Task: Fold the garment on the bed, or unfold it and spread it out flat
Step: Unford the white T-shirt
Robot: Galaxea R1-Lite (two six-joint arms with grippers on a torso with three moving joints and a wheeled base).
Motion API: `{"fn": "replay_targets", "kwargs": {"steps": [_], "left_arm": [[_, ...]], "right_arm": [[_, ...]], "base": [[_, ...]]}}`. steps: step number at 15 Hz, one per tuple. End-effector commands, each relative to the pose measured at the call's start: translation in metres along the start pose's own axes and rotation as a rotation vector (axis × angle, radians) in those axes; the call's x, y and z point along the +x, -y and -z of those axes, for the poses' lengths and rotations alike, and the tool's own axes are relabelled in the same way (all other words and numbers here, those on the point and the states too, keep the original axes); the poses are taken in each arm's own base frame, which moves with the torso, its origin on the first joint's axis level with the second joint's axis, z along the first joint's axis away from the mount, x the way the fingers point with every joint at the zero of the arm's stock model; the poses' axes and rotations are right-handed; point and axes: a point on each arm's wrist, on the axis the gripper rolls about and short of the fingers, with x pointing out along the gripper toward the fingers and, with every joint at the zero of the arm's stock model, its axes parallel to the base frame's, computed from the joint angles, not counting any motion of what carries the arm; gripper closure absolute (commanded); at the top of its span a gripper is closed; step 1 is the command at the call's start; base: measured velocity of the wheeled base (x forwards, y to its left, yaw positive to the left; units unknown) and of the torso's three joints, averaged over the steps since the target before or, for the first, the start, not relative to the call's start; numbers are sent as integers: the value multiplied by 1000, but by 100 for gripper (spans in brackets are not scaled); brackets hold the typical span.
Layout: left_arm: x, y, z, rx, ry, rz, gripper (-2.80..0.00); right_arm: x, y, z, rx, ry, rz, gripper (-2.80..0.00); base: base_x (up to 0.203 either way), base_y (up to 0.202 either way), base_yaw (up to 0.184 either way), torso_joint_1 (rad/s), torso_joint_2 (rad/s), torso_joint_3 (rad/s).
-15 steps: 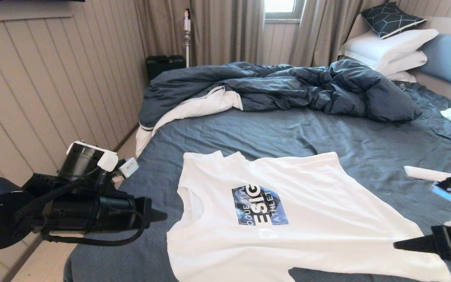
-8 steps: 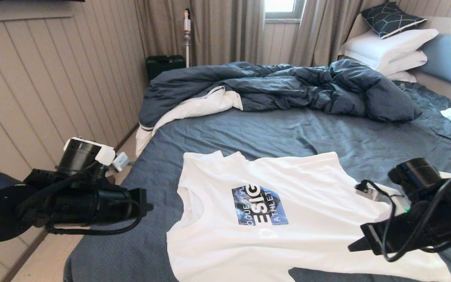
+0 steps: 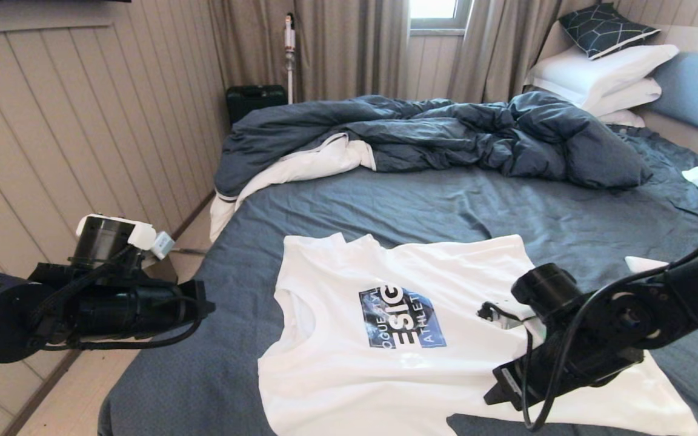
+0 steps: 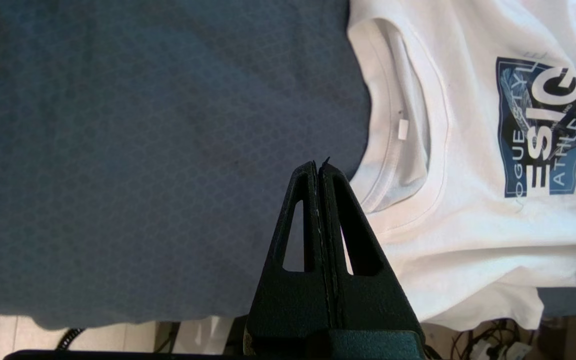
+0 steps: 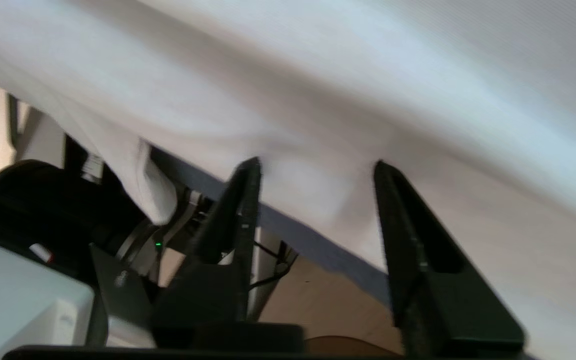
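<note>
The bed (image 3: 446, 206) has a wrinkled blue-grey sheet, and a rumpled duvet (image 3: 434, 133) of the same colour lies across its far side. White pillows (image 3: 603, 75) are stacked near the padded light blue headboard (image 3: 697, 91), with a dark patterned cushion (image 3: 603, 27) on top. A wall of beige panels (image 3: 70, 121) runs along the left, and a black case (image 3: 255, 100) stands by the curtains (image 3: 337, 48). The shirt (image 3: 385, 363) is white and smooth with a blue printed logo (image 3: 402, 317); it lies spread flat on the near part of the sheet. The right gripper (image 5: 313, 170) is over the near edge of the shirt with its two fingers apart, holding nothing. The left gripper (image 4: 318, 167) hangs beside the collar (image 4: 408, 125) over the sheet, fingers pressed together and empty.
</note>
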Motion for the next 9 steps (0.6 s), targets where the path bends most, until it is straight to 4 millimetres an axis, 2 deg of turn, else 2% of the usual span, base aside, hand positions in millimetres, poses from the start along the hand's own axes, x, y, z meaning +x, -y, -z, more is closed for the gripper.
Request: {"fn": "replay_targets", "kwargs": {"steps": [1,2,5,9], "left_arm": [[-8,-2,-1,-11,12,4,0],[-15,-1,1,-8,28,11,0],[-15,-5,1,-15,31,-5,0],[-13,-6,3,-16,21,-5,0]], "right_arm": [[24,-17,-5,-55,-55,-3,-280],[27,-27,-8,-67,-55,-12,-280],[32,-44,-17,-78,-44,-30,-280],[24,-59,-11,-99,-41,-46,-280]], "base": [[0,0,0,0,0,0],[0,0,0,0,0,0],[0,0,0,0,0,0],[0,0,0,0,0,0]]}}
